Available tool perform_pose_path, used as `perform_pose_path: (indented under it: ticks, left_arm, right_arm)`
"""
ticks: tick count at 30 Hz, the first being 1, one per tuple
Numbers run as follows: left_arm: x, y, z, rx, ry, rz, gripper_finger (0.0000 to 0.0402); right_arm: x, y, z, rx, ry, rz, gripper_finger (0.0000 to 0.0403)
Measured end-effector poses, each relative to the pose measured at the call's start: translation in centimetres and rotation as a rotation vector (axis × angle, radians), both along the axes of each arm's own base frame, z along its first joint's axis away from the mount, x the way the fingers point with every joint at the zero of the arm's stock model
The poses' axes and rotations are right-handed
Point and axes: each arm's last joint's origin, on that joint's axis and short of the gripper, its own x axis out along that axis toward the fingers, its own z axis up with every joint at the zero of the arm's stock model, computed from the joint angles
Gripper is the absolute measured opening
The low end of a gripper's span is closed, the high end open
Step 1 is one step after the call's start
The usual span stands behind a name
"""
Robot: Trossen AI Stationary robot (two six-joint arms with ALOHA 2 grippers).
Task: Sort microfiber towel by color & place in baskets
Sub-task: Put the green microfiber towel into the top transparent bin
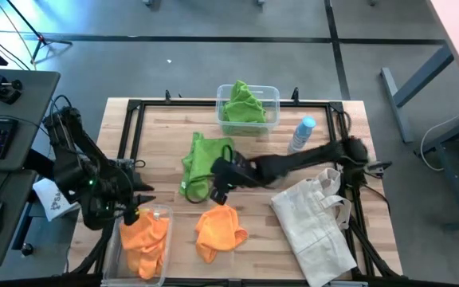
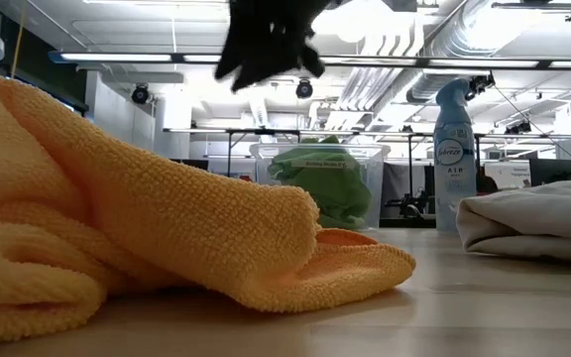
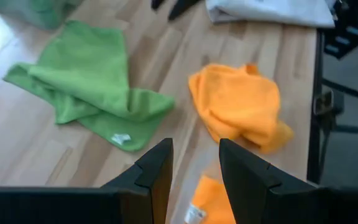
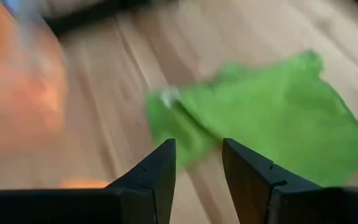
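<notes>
Hovering right claw (image 1: 216, 194) parted, empty, green towel (image 1: 204, 159) just beside it

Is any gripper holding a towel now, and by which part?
No. The left gripper and right gripper are both open and empty; the right one hovers over the green towel.

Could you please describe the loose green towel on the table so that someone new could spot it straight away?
Start at the clear basket at the table's far edge, which holds crumpled green cloth. Just nearer, on the bare wood, lies the green towel, spread loosely beside the right end effector. Unlike the orange towel lying closer to the front edge, it is green, and unlike the basket's cloth, it sits in no container.
</notes>
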Motion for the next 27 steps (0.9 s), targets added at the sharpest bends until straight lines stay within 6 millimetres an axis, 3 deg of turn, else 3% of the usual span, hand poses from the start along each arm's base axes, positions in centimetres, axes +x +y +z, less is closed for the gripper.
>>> perform_pose_path:
  ticks: [5,10,15,27]
  left_arm:
    - [0.6,0.8,0.2,0.002,-0.012,0.057,0.0122]
    - [1.1,1.2,0.1,0.002,-0.012,0.095,0.0122]
    - [1.5,1.6,0.2,0.000,-0.039,0.151,0.0122]
    - [3.5,2.2,-0.3,0.032,-0.053,0.268,0.0122]
  right_arm:
    - [2.7,-2.8,-2.0,-0.077,0.248,0.170,0.0128]
    - [4.7,-4.7,-4.6,-0.163,0.334,0.362,0.0128]
    - [5.5,-6.3,-7.7,-0.181,0.409,0.510,0.0128]
    - [6.6,-9.8,-11.4,-0.207,0.435,0.542,0.0128]
